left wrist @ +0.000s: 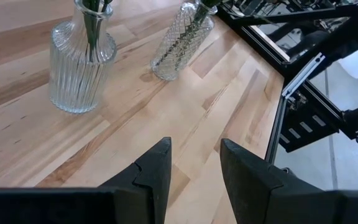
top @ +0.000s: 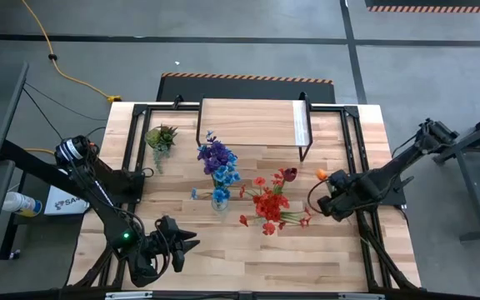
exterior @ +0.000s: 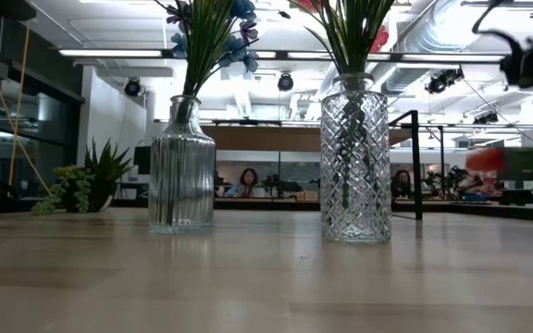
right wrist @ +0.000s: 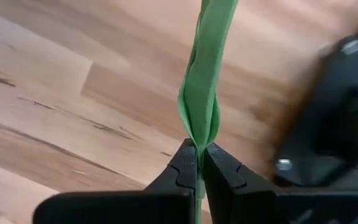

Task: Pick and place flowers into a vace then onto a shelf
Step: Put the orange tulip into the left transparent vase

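Two arms: right gripper [right wrist: 199, 163] jaws clamp a flower stem [right wrist: 204, 81] at three o'clock; left gripper [left wrist: 194, 165] jaws stand apart, empty, at seven o'clock.

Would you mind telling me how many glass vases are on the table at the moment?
2. The ribbed vase holds the blue and purple flowers mid-table; the diamond-cut vase holds the red flowers beside it, nearer the right gripper.

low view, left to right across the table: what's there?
small green potted plant → ribbed glass vase holding blue and purple flowers → diamond-cut glass vase holding the red flowers' green stems.
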### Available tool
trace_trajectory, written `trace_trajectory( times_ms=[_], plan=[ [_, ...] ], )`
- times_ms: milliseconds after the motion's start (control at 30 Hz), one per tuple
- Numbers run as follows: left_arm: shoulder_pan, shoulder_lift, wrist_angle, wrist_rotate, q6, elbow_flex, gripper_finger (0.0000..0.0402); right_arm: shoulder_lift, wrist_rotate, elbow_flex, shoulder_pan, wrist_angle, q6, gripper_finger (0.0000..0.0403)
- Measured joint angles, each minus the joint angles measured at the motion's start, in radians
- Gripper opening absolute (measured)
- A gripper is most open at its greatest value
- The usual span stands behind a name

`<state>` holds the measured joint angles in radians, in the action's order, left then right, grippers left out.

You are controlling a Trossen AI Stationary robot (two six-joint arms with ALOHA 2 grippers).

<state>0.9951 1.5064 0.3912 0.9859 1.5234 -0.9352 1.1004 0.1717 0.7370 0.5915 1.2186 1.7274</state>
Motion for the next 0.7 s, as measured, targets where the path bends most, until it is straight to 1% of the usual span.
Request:
trace_trajectory(
  times_ms=[167,433,700],
  plan=[
    [0.000,0.000,0.000,0.001,0.000,0.000,0.0170,-0.030,0.077,0.140,0.000,0.142,-0.038,0.0003],
    [0.000,0.000,-0.005,0.004,0.000,0.000,0.0170,-0.018,0.243,0.435,-0.015,0.342,-0.135,0.0003],
    [0.000,0.000,-0.037,0.004,-0.007,0.000,0.0170,-0.015,0.444,0.661,-0.091,0.353,-0.315,0.0001]
  ],
)
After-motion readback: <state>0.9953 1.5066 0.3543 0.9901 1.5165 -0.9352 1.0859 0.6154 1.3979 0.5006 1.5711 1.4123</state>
